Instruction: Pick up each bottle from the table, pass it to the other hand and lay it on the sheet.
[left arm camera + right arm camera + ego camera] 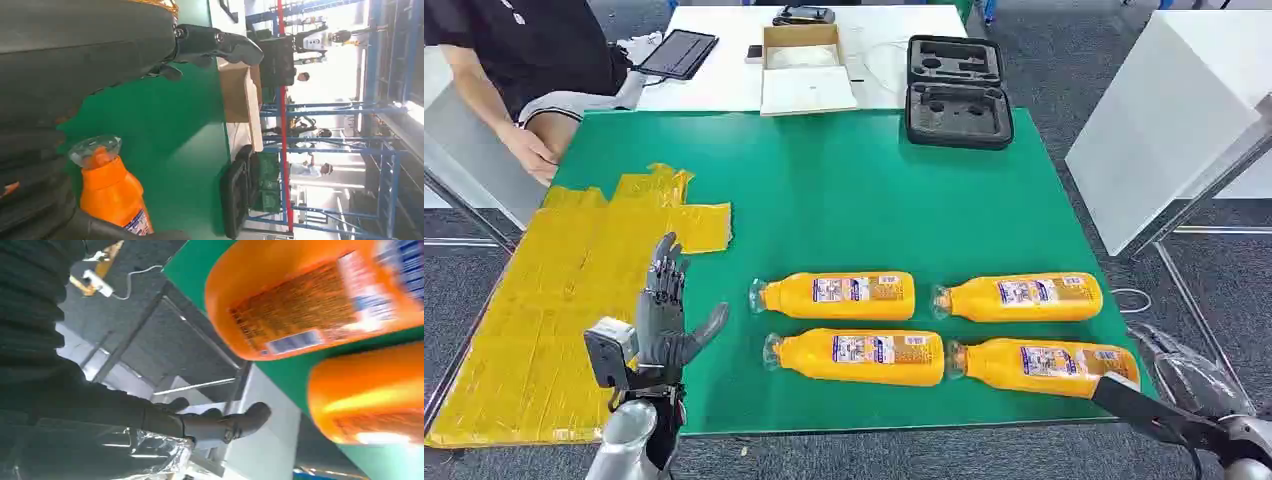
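Four orange bottles with clear caps lie on their sides on the green table (844, 190), caps pointing left: far-left (839, 295), far-right (1019, 297), near-left (859, 357) and near-right (1044, 365). The crumpled yellow sheet (564, 290) covers the table's left side. My left hand (664, 320) stands at the sheet's right edge, fingers spread upward, holding nothing; its wrist view shows a bottle's cap (95, 150) close by. My right hand (1159, 415) reaches in at the near right corner, its fingers (220, 425) stretched out by the near-right bottle's base (310, 300), gripping nothing.
A black foam case (959, 90), a cardboard box (804, 65) and a tablet (676, 52) lie at the back. A person's hand (529, 150) rests at the table's far left corner. A white panel (1174, 110) stands to the right. The table's near edge is close to both hands.
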You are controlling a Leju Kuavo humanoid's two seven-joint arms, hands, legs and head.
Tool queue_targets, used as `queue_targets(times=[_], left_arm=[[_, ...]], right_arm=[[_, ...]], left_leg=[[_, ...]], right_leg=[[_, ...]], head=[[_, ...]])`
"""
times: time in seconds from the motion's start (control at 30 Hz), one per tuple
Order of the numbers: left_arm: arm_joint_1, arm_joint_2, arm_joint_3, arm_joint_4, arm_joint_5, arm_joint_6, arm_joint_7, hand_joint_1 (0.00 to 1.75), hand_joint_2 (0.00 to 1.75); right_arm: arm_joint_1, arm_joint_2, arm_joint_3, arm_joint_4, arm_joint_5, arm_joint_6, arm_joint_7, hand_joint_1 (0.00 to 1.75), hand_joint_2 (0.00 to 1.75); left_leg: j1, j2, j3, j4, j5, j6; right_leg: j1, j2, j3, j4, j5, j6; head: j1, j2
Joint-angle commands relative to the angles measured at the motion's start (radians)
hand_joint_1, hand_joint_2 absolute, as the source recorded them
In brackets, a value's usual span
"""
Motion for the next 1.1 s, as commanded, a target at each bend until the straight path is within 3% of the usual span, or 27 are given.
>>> queue_targets(times=[0.03, 0.27, 0.33, 0.43, 0.57, 0.87, 0.9, 0.97, 1.1], left_arm=[[-0.054, -0.002, -0.011, 0.121, 0.018, 0.004, -0.009, 0.0, 1.75], [-0.057, -0.003, -0.013, 0.127, 0.019, 0.004, -0.01, 0.0, 1.75], [-0.057, -0.003, -0.013, 0.127, 0.019, 0.004, -0.01, 0.0, 1.75], [-0.057, -0.003, -0.013, 0.127, 0.019, 0.004, -0.01, 0.0, 1.75], [-0.078, -0.002, -0.036, 0.17, 0.03, 0.009, -0.017, 0.0, 1.75], [-0.094, 0.005, -0.057, 0.201, 0.049, 0.019, -0.029, 0.0, 1.75], [-0.096, 0.009, -0.057, 0.202, 0.055, 0.028, -0.03, 0.0, 1.75], [-0.093, 0.017, -0.057, 0.198, 0.063, 0.033, -0.029, 0.0, 1.75], [-0.081, 0.024, -0.05, 0.187, 0.071, 0.037, -0.028, 0.0, 1.75]], right_arm=[[-0.085, -0.017, 0.043, 0.197, 0.065, -0.036, 0.032, 0.0, 1.75], [-0.091, -0.023, 0.048, 0.215, 0.066, -0.04, 0.03, 0.0, 1.75], [-0.091, -0.023, 0.048, 0.215, 0.066, -0.04, 0.03, 0.0, 1.75], [-0.091, -0.023, 0.048, 0.215, 0.066, -0.04, 0.03, 0.0, 1.75], [-0.168, -0.036, 0.162, 0.342, 0.089, -0.118, 0.047, 0.0, 1.75], [-0.225, -0.086, 0.359, 0.406, 0.069, -0.158, 0.06, 0.0, 1.75], [-0.206, -0.12, 0.45, 0.341, 0.066, -0.165, 0.038, 0.0, 1.75], [-0.165, -0.15, 0.519, 0.223, 0.028, -0.154, 0.091, 0.0, 1.75], [-0.106, -0.197, 0.577, 0.036, 0.015, -0.174, 0.159, 0.0, 1.75]], left_leg=[[0.002, 0.001, 0.005, 0.0, -0.002, -0.003], [0.001, 0.001, 0.004, -0.001, -0.001, -0.002], [0.002, 0.002, 0.01, 0.0, -0.004, -0.004], [0.001, 0.001, 0.003, 0.0, -0.001, -0.002], [0.002, 0.004, 0.009, 0.0, -0.003, -0.004], [0.002, 0.003, 0.005, 0.0, -0.001, -0.002], [0.002, 0.005, 0.008, 0.0, -0.002, -0.003], [0.001, 0.006, 0.008, 0.0, -0.003, -0.003], [0.0, 0.003, 0.003, 0.0, -0.001, -0.001]], right_leg=[[0.002, 0.0, 0.006, -0.002, -0.001, -0.001], [0.001, 0.0, 0.005, -0.002, -0.001, -0.001], [0.002, -0.001, 0.011, -0.002, -0.004, -0.002], [0.001, 0.0, 0.004, -0.002, -0.001, -0.001], [0.003, 0.002, 0.01, -0.003, -0.002, -0.002], [0.002, 0.001, 0.006, -0.002, 0.0, -0.001], [0.002, 0.002, 0.009, -0.002, -0.001, -0.001], [0.002, 0.004, 0.008, -0.001, -0.001, -0.001], [0.0, 0.001, 0.004, 0.001, -0.001, -0.001]], head=[[0.0, 0.0], [0.0, 0.0], [0.0, 0.0], [0.0, 0.0], [0.0, 0.0], [0.0, 0.0], [0.0, 0.0], [0.0, 0.0], [0.0, 0.0]])
